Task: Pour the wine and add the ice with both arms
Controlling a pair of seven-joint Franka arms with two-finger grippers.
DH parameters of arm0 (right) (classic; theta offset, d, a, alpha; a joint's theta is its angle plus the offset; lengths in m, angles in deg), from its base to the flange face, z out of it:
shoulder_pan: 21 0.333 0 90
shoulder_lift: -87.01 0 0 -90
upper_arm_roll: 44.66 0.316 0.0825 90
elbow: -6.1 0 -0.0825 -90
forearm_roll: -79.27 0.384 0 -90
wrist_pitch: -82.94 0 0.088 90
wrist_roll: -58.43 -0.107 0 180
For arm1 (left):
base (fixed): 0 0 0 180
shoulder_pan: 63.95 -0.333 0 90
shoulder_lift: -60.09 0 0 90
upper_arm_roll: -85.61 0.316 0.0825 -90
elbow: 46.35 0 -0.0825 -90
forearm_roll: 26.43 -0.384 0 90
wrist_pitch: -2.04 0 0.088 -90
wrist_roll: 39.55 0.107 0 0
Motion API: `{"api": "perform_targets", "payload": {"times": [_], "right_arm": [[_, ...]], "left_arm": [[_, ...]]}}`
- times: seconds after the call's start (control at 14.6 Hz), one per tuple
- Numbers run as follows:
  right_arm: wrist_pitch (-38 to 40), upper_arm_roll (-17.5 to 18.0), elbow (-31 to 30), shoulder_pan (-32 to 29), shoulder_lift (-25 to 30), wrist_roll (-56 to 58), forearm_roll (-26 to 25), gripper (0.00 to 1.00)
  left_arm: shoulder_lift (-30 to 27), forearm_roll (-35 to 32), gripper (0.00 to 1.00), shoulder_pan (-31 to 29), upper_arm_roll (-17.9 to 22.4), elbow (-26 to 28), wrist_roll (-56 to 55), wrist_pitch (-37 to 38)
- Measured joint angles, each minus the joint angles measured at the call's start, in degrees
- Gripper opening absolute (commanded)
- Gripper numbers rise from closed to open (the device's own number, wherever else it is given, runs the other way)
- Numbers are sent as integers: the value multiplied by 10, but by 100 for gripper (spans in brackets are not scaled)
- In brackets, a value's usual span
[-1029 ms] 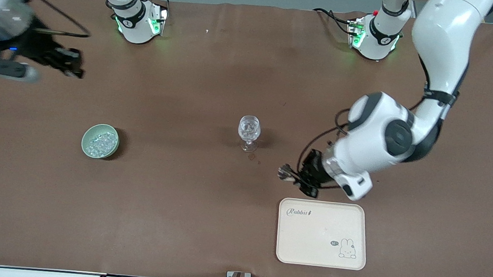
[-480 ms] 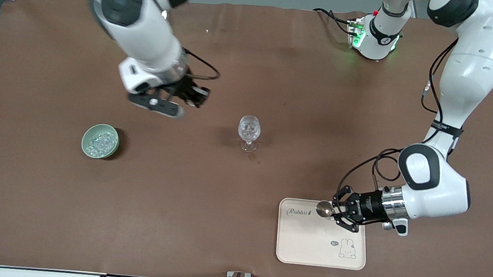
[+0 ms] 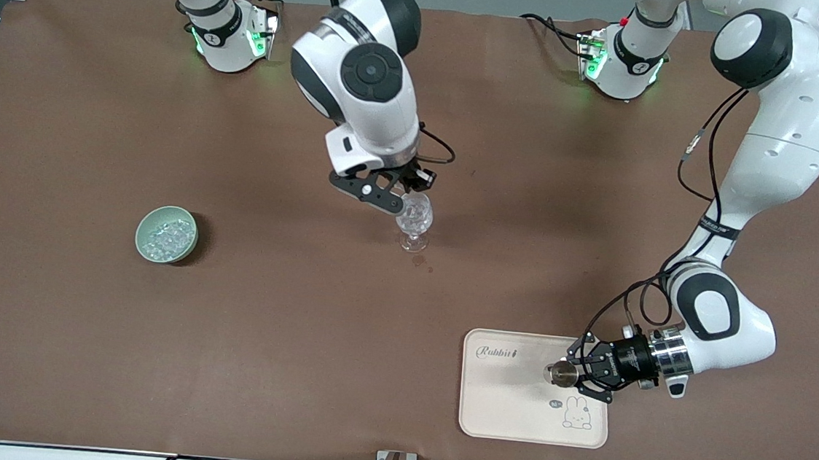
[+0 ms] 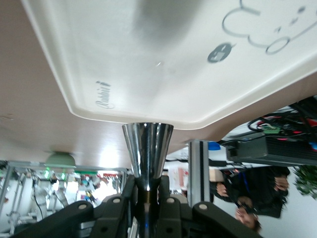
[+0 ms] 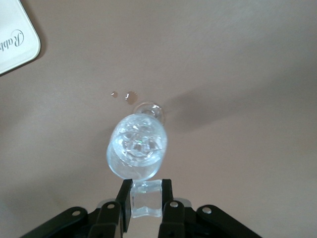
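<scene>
While your right gripper [image 3: 406,192] hangs over the stemmed glass [image 3: 414,219] mid-table, its fingers pinch one clear ice cube [image 5: 146,197]. At nine o'clock from the glass sits the green bowl [image 3: 166,234] of ice. Your left gripper [image 3: 577,375] pinches a metal cup [image 3: 561,374] over the cream tray [image 3: 505,406].

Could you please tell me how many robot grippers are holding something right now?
2. The black left gripper holds a shiny metal cup over the cream rabbit tray. The black right gripper holds a clear ice cube above the stemmed glass.
</scene>
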Motion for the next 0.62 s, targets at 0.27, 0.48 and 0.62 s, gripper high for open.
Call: {"api": "perform_targets", "payload": {"times": [0.27,0.48,0.62], "right_arm": [[-32,0,10,8,-29,-7,-5,1],[-32,0,11,8,-30,-7,-15,2],[-32,0,11,8,-30,-7,-15,3]], "left_arm": [[33,29,1,-11,9,-2,50,0],[52,34,12,-19,8,-5,57,2],[53,36,53,-21,7,-7,58,3]]}}
